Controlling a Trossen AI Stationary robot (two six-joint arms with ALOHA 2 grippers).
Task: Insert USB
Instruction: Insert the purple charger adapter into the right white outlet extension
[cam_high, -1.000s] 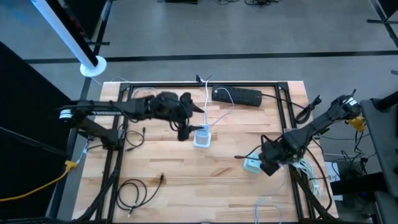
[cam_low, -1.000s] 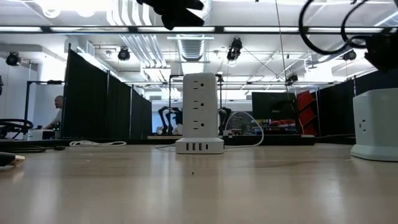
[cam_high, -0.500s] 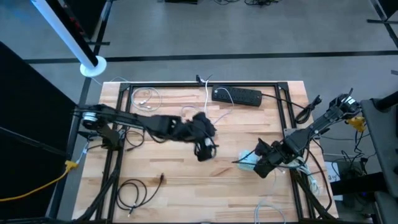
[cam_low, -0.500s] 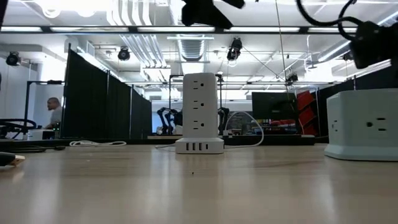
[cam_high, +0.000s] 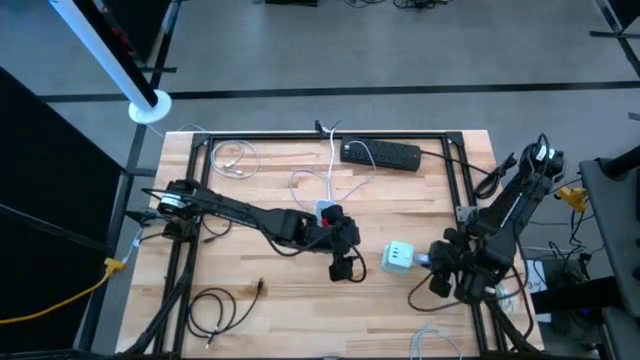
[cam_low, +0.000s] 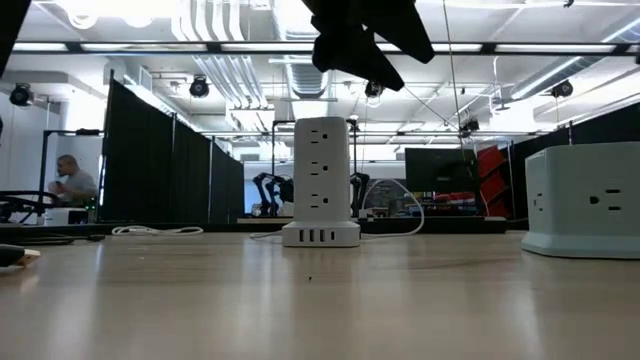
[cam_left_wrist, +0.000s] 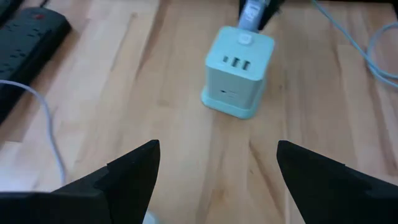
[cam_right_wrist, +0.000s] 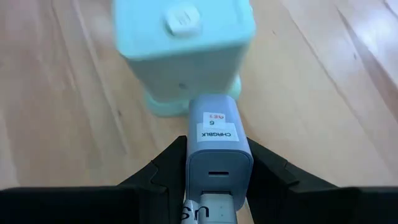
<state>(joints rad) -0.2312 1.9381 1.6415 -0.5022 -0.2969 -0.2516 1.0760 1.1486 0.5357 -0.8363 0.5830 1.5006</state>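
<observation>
A grey-white charger (cam_right_wrist: 219, 163), its label reading "CHRGBLK" above a "6", is gripped in the right pincer (cam_right_wrist: 217, 177) just to the right of the pale green socket cube (cam_right_wrist: 184, 46) on the wooden bench (cam_high: 280, 280). The left pincer (cam_left_wrist: 214, 165), spread wide and holding nothing, faces the cube's three front ports.

The white label (cam_right_wrist: 215, 135) on the charger (cam_right_wrist: 217, 155) in my right gripper (cam_right_wrist: 214, 171) reads "CHRGBLK" and "6"; its red print is unreadable.
</observation>
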